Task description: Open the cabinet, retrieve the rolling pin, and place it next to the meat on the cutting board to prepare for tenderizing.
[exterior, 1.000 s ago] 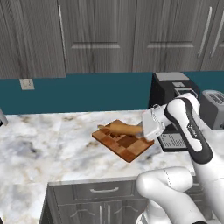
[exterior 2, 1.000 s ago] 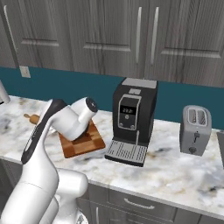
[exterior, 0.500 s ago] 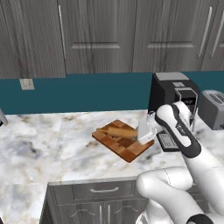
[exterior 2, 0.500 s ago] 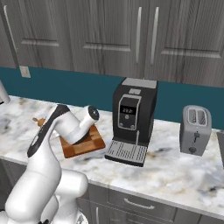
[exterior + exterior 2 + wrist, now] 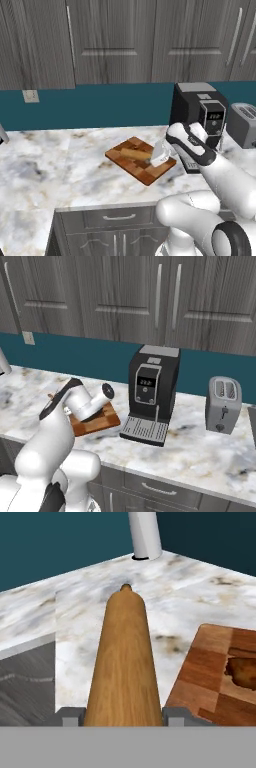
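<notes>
My gripper (image 5: 159, 155) is shut on the rolling pin (image 5: 134, 154), an orange-brown wooden cylinder held lying low over the cutting board (image 5: 145, 175). In the hand view the rolling pin (image 5: 125, 657) runs straight away from the gripper (image 5: 125, 716), one dark fingertip on each side of it. To its right there lie the block-patterned cutting board (image 5: 200, 677) and a piece of brown meat (image 5: 242, 671). My arm hides most of the cutting board (image 5: 97, 423) in the right base view. Both doors of the grey cabinet (image 5: 115, 40) above are shut.
A black coffee machine (image 5: 197, 107) stands just right of the board, and a grey toaster (image 5: 242, 125) beyond it. A white post (image 5: 145, 534) rises from the marble counter (image 5: 60, 170) to the left. Drawers run below the counter's front edge.
The arm has folded lower and the hand has sunk toward the board, carrying the rolling pin down with it. The grip has stayed the same.
</notes>
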